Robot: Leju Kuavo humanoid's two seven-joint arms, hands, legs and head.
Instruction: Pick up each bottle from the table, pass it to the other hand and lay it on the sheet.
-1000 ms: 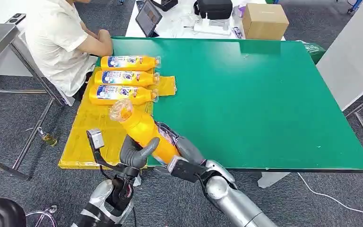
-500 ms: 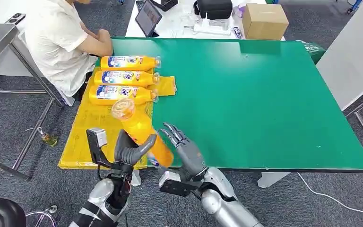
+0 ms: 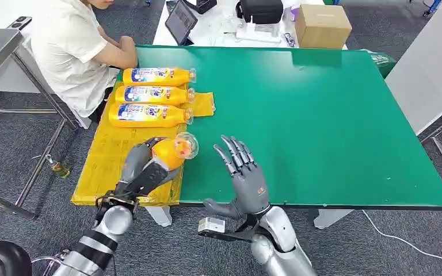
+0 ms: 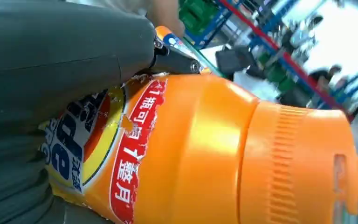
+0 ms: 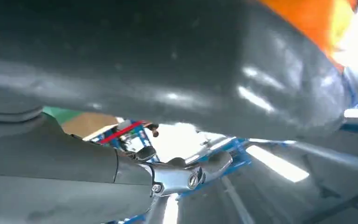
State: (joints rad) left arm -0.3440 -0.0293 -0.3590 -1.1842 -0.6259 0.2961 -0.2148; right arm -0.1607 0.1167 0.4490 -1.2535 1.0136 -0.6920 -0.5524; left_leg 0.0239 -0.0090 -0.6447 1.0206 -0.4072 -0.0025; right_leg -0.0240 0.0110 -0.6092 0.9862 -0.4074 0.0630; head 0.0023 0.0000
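While the left hand (image 3: 143, 167) grips an orange bottle (image 3: 172, 153) over the near part of the yellow sheet (image 3: 105, 155), its fingers (image 3: 135, 160) wrap around the bottle's body and the clear cap end points toward the green surface (image 3: 299, 115). From the left wrist view the same bottle (image 4: 205, 154) lies right against the hand (image 4: 51, 74), its blue, red and yellow label partly covered by the thick grey thumb, and its ribbed orange neck runs away from the hand.

The right hand (image 3: 246, 178) is raised over the near edge of the surface, just beside the bottle but apart from it, with its fingers (image 3: 234, 154) spread and pointing up and nothing between them. The right wrist view is close and blurred; the hand (image 5: 135, 60) takes up much of it, and a patch of orange shows at one corner.

Three more orange bottles (image 3: 149, 94) lie on their sides in a row at the far end of the sheet, along the left edge of the surface, caps toward the green. A person (image 3: 72, 52) in a light shirt sits at the far left corner, an arm resting by the farthest bottle. Beyond the far edge, a white table carries a cardboard box (image 3: 322, 24), a tablet (image 3: 181, 20) and a black case (image 3: 260, 10).
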